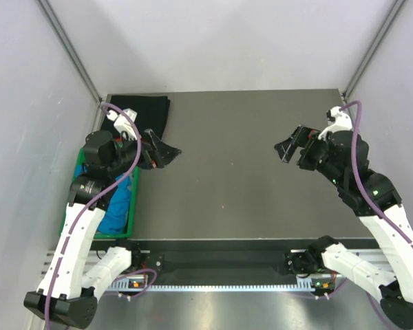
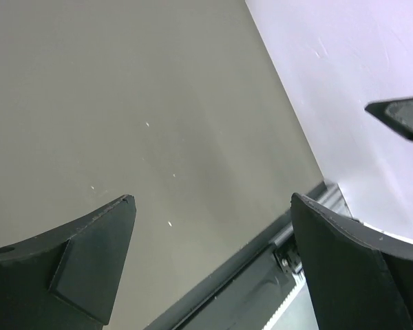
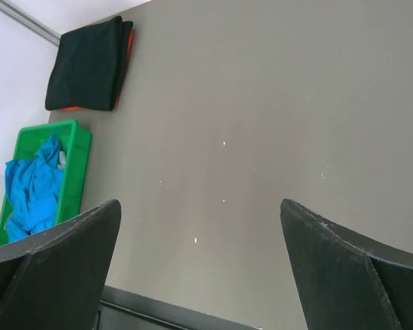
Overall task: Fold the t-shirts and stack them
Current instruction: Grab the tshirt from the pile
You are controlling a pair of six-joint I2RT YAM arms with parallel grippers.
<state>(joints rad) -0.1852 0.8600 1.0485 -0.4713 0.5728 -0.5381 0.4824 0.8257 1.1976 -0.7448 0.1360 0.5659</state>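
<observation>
A black t-shirt (image 1: 149, 113) lies folded at the table's back left corner; in the right wrist view this black t-shirt (image 3: 88, 65) shows an orange edge beneath it. A bright blue t-shirt (image 1: 117, 206) lies crumpled in the green bin (image 1: 133, 210) at the left edge, and the right wrist view also shows the blue t-shirt (image 3: 31, 185). My left gripper (image 1: 168, 155) hovers open and empty just right of the bin, in front of the black t-shirt. My right gripper (image 1: 282, 151) hovers open and empty over the right half of the table. Bare table shows between the left gripper's (image 2: 213, 199) fingers and between the right gripper's (image 3: 199, 206) fingers.
The grey table (image 1: 227, 179) stretches between the two grippers. White walls enclose it at the back and on both sides. The green bin (image 3: 76, 141) stands at the table's left edge. A black rail (image 1: 220, 261) with the arm bases runs along the near edge.
</observation>
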